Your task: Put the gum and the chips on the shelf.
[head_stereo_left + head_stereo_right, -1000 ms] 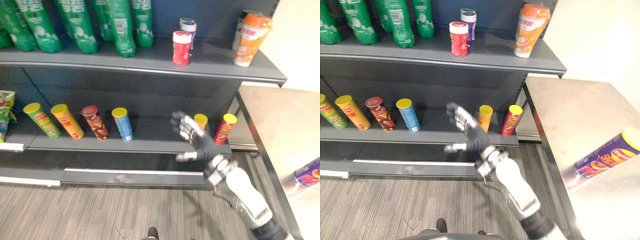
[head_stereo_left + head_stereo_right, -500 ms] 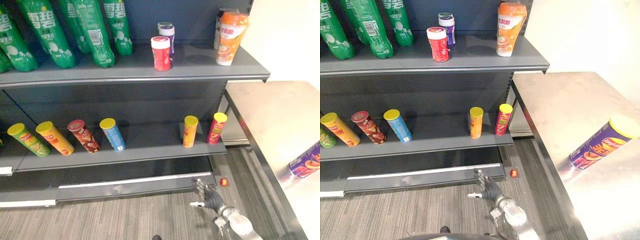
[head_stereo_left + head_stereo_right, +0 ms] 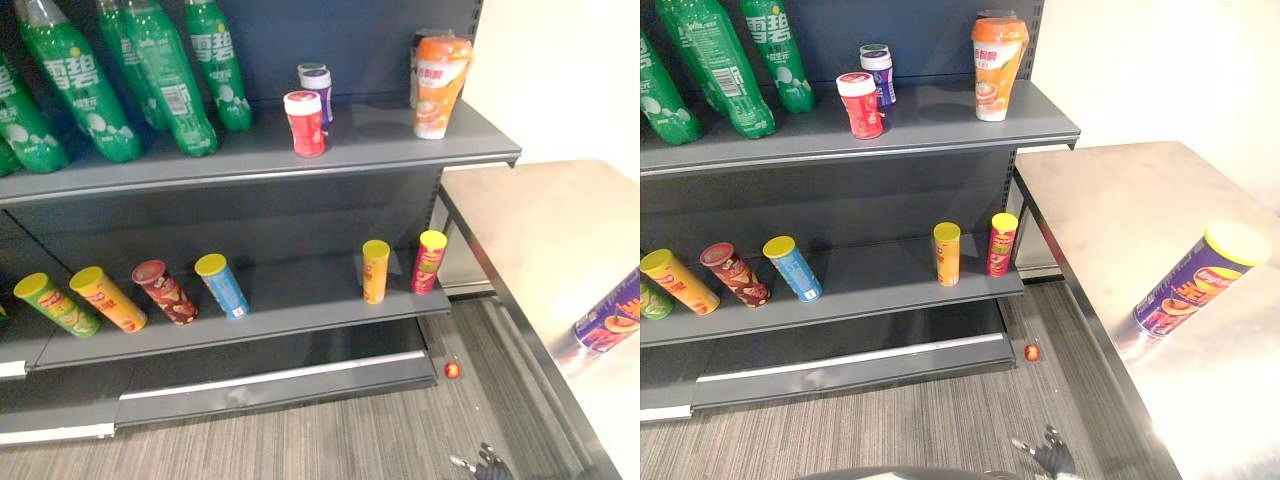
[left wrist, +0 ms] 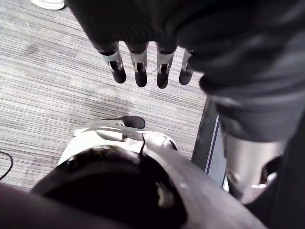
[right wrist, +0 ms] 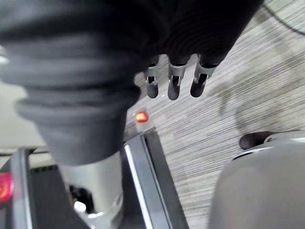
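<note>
Three gum jars stand on the top shelf [image 3: 400, 140] in the upper middle of the frame, the red jar [image 3: 305, 123] in front of the purple jar [image 3: 318, 82]. The right hand [image 5: 174, 85], raised a second ago before the yellow can [image 3: 375, 271] on the lower shelf [image 3: 300, 300], has dropped to the bottom edge (the camera has swung right too). In its wrist view we see its fingers straight, holding nothing, over the floor [image 3: 330, 440]. The left hand [image 4: 140, 71] hangs equally slack and empty.

We judge one placement done and the arm pulling back for the next item. A purple can [image 3: 1200, 280] of chips sits on the table [image 3: 1110, 200] at right, not yet shelved. The left eye view cuts that can off at the frame edge.

A small red thing [image 3: 451, 369] lies on the floor below the shelves. It may be a cap or a ball, and it is too small for us to tell.
</note>
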You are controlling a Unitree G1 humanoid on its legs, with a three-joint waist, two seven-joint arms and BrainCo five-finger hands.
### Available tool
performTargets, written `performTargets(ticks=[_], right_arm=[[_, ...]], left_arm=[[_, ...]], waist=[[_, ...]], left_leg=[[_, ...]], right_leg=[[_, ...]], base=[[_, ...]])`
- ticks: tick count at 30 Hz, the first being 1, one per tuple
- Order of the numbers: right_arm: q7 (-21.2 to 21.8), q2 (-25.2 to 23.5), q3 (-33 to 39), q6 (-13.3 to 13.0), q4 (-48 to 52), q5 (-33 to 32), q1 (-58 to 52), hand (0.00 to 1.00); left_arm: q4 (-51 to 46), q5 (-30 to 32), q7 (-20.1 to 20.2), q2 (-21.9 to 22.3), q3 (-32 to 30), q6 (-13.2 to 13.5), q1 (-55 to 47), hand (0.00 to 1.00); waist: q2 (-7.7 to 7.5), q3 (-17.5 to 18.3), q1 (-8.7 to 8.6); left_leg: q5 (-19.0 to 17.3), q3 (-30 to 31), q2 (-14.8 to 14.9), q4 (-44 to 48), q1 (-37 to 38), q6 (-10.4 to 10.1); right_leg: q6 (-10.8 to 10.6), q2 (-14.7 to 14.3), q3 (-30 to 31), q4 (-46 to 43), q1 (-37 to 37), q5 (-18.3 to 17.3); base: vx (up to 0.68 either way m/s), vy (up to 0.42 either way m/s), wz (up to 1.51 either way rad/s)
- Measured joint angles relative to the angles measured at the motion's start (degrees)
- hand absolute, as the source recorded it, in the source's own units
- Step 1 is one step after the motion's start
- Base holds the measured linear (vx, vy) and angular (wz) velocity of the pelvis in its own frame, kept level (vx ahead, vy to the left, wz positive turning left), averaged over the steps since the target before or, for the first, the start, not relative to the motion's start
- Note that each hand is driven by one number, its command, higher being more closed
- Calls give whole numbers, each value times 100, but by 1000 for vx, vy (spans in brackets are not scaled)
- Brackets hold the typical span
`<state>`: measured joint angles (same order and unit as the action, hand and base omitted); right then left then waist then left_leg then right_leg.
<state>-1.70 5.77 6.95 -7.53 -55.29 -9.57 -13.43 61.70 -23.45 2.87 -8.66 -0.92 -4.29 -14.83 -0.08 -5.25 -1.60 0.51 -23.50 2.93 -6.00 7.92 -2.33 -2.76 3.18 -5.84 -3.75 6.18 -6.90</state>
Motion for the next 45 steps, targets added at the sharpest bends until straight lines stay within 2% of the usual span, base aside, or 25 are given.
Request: performTargets(ticks=[5, 9, 11, 13, 15, 16, 17, 18, 19, 21, 24, 27, 29, 30, 31, 33, 34, 35, 36, 37, 38, 39, 40, 41, 45], right_arm=[[-128, -124, 401, 208, -114, -320, -221, 0], [-255, -279, 797, 147, -56, -677, -230, 0], [-263, -371, 902, 87, 40, -661, -236, 0], [-192, -398, 1011, 60, 21, -605, -214, 0], [-80, -388, 1063, -56, -164, -421, -136, 0], [-54, -390, 1071, -95, -249, -387, -136, 0], [-44, -402, 1084, -124, -299, -381, -141, 0], [-49, -452, 1146, -178, -396, -381, -127, 0], [-53, -459, 1182, -184, -441, -379, -123, 0], [-77, -444, 1283, -268, -434, -398, -109, 0], [-109, -286, 1267, -302, -406, -375, -99, 0], [-217, -263, 1206, -308, -365, -377, 141, 0], [-255, -311, 1154, -310, -350, -371, 213, 0], [-286, -372, 1118, -302, -353, -299, 216, 0], [-290, -388, 1116, -291, -374, -225, 207, 0], [-325, -433, 1094, -290, -387, -172, 71, 0], [-360, -425, 1054, -292, -393, -173, 62, 0], [-459, -305, 1053, -295, -409, -186, 142, 0], [-507, -251, 1052, -295, -429, -194, 206, 0], [-521, -196, 1052, -320, -537, -239, 393, 0], [-509, -200, 1051, -327, -552, -239, 417, 0], [-400, -192, 1054, -381, -606, -226, 462, 0], [-261, -203, 1031, -482, -599, -182, 466, 0], [-65, -301, 857, -543, -613, -170, 368, 0], [-50, -275, 825, -540, -638, -227, 289, 0]], left_arm=[[138, 5, 17, 34, -60, 1, 106, 0], [209, 55, 57, 35, -104, -14, 223, 0], [203, 125, 83, 33, -188, -9, 201, 0], [201, 105, 78, 31, -248, -15, 261, 0], [145, -85, 68, 53, -360, 1, 385, 0], [98, -115, 77, -4, -427, 17, 436, 0], [106, -134, 84, -44, -433, 8, 445, 0], [121, -140, 86, -114, -523, 13, 452, 0], [135, -147, 58, -100, -534, 19, 483, 0], [157, -168, 68, 68, -515, 34, 643, 0], [94, -168, 83, 268, -505, 34, 677, 0], [-31, -172, 89, 274, -532, 42, 607, 0], [-47, -177, 102, 252, -585, 41, 604, 0], [-48, -256, 89, 171, -644, 45, 594, 0], [-47, -294, 85, 143, -666, 46, 579, 0], [-79, -329, -29, 119, -870, 199, 536, 0], [-107, -338, -24, 124, -874, 244, 555, 0], [-224, -347, -11, 182, -872, 268, 615, 0], [-297, -351, -6, 234, -862, 300, 626, 0], [-396, -547, 7, 319, -855, 414, 624, 0], [-395, -574, 10, 323, -855, 415, 624, 0], [-394, -658, 15, 360, -853, 408, 600, 0], [-363, -798, 24, 432, -878, 397, 556, 0], [-351, -791, 23, 282, -872, 388, 656, 0], [-230, -778, -12, 269, -838, 370, 648, 0]], waist=[[13, -120, -113], [9, -446, -197], [2, -571, -190], [68, -642, -251], [104, -658, -269], [9, -655, -256], [-56, -651, -255], [-202, -643, -238], [-197, -662, -273], [106, -762, -298], [288, -742, -292], [270, -689, -276], [173, -653, -276], [41, -644, -256], [-10, -618, -250], [-119, -565, -241], [-135, -572, -208], [-47, -583, -188], [-30, -603, -174], [-62, -635, -85], [-66, -636, -72], [-3, -633, -54], [115, -611, 22], [-189, -550, -90], [-83, -523, -7]], left_leg=[[-117, -332, -111, 2, 147, 66], [-244, -1092, -53, 6, 424, 104], [-321, -1796, 81, 6, 575, 93], [-512, -2685, 483, 167, 701, -70], [-591, -3182, 806, 363, 717, -210], [-612, -3465, 902, 486, 711, -318], [-566, -3602, 881, 546, 733, -320], [-493, -3809, 774, 568, 765, -357], [-466, -3876, 783, 574, 770, -344], [-420, -3874, 864, 514, 927, -363], [-225, -3881, 881, 354, 1097, -516], [-149, -4047, 940, 462, 1151, -614], [-149, -4091, 1014, 696, 1135, -615], [-149, -4118, 1149, 1172, 1119, -615], [-149, -4108, 1254, 1463, 1101, -615], [-195, -3572, 2013, 3318, 737, -563], [-374, -3231, 2106, 3711, 538, -461], [-999, -2533, 1929, 3965, 139, -503], [-1207, -2234, 1784, 3991, -43, -501], [-1503, -1738, 1308, 3649, -352, -442], [-1503, -1674, 1238, 3504, -381, -438], [-1093, -1385, 1087, 2534, -377, -243], [-886, -1052, 1037, 2211, -366, -304], [-890, -626, 577, 1900, -501, -296], [-726, -571, 413, 1586, -443, -236]], right_leg=[[-168, 120, 309, -617, -288, -287], [-361, 148, 266, -975, -554, -141], [-141, 337, -843, -1131, -693, -153], [170, 699, -2583, -1792, -797, -334], [219, 1019, -3455, -2284, -790, -363], [196, 1144, -3647, -2217, -748, -309], [195, 1202, -3651, -2023, -682, -55], [93, 1297, -3480, -1628, -557, 559], [164, 1233, -3461, -1499, -546, 502], [168, 1024, -3450, -1300, -379, 502], [167, 803, -3338, -972, -155, 499], [167, 640, -2986, -600, -82, 500], [166, 599, -2856, -430, -88, 500], [166, 610, -2768, -372, -75, 500], [167, 617, -2724, -352, -66, 501], [170, 596, -2499, -127, 129, 504], [167, 608, -2416, -60, 145, 502], [171, 701, -2138, 59, 157, 496], [170, 763, -1972, 114, 172, 495], [146, 1005, -1564, 133, 204, 508], [119, 1044, -1534, 112, 208, 526], [-69, 1059, -1453, 34, 204, 559], [-426, 1004, -1317, 88, 193, 433], [-690, 1226, -1256, 336, 112, 509], [-793, 1245, -1243, 421, 97, 599]], base=[[22, 53, -30], [-18, 55, -92], [-111, 70, -183], [-33, 32, -193], [69, -50, -171], [127, -89, -158], [181, -122, -135], [151, -119, -86], [152, -171, -79], [99, -147, -27], [73, -125, 0], [52, -107, -32], [64, -88, -49], [87, -90, -50], [102, -90, -65], [90, -93, -57], [61, 6, -65], [17, 60, -60], [24, 258, -103], [22, 177, -81], [23, 285, -95], [2, 220, -79], [51, 415, -46], [39, 334, -10], [-29, 67, 10]])
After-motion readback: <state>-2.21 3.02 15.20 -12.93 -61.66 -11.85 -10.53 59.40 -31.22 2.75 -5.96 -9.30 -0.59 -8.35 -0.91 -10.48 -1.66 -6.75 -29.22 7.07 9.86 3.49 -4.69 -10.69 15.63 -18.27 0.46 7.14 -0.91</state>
